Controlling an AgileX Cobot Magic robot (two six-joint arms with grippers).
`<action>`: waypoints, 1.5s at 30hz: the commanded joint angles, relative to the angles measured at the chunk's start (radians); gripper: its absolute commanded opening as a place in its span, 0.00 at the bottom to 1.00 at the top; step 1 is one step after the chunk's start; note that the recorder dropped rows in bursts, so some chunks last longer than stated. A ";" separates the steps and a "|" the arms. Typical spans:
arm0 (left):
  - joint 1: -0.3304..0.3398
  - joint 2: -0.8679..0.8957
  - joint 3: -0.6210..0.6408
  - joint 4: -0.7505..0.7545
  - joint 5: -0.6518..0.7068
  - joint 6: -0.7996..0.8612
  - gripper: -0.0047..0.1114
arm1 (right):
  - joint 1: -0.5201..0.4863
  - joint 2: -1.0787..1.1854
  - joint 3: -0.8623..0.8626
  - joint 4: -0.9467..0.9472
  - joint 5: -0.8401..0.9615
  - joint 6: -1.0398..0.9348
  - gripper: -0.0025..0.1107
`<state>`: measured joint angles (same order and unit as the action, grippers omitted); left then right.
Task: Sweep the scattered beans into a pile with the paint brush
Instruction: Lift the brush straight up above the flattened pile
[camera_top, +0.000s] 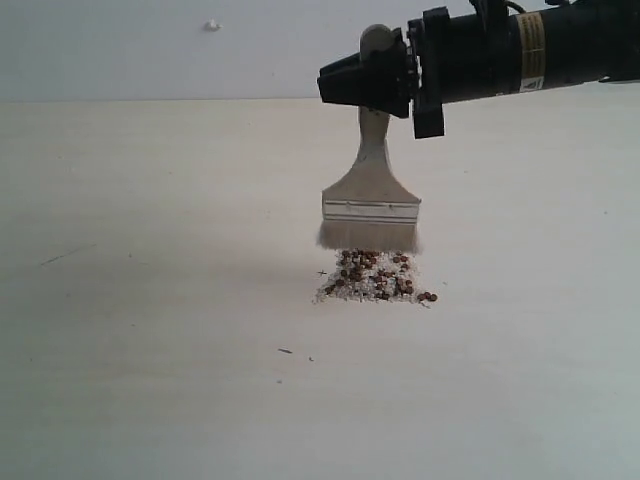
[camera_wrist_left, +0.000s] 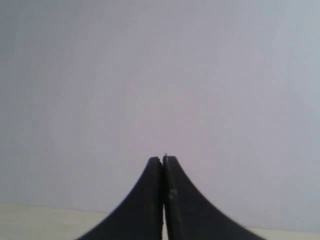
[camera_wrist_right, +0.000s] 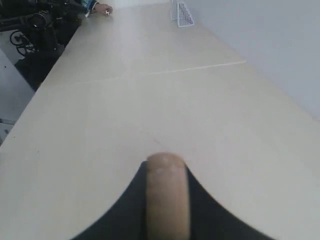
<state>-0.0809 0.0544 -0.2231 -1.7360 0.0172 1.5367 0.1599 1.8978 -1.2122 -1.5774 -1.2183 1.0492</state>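
Exterior low, close over table (camera_top: 150, 400); wrists look past fingers (camera_wrist_left: 145, 210).

My work surface is a pale table (camera_top: 140, 330). Directly on it lies the pile (camera_top: 372, 282): the beans (camera_top: 347, 271) mixed with white grains, with a few strays touching its right edge. A dark speck (camera_top: 286, 351) lies apart, nearer the camera.

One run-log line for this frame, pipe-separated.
right gripper shut on paint brush handle | brush upright, bristles just behind pile | beans gathered | left gripper shut, empty
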 joint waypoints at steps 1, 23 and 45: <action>0.002 -0.001 0.004 -0.008 0.003 0.003 0.04 | -0.031 0.014 -0.015 0.096 -0.003 -0.143 0.02; 0.002 -0.001 0.004 -0.008 0.003 0.003 0.04 | -0.136 0.425 -0.481 -0.103 -0.003 0.155 0.02; 0.002 -0.001 0.004 -0.008 0.003 0.003 0.04 | -0.074 0.428 -0.480 -0.167 -0.003 0.486 0.02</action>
<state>-0.0809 0.0544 -0.2231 -1.7360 0.0172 1.5367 0.0845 2.3228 -1.6899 -1.7282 -1.2218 1.4915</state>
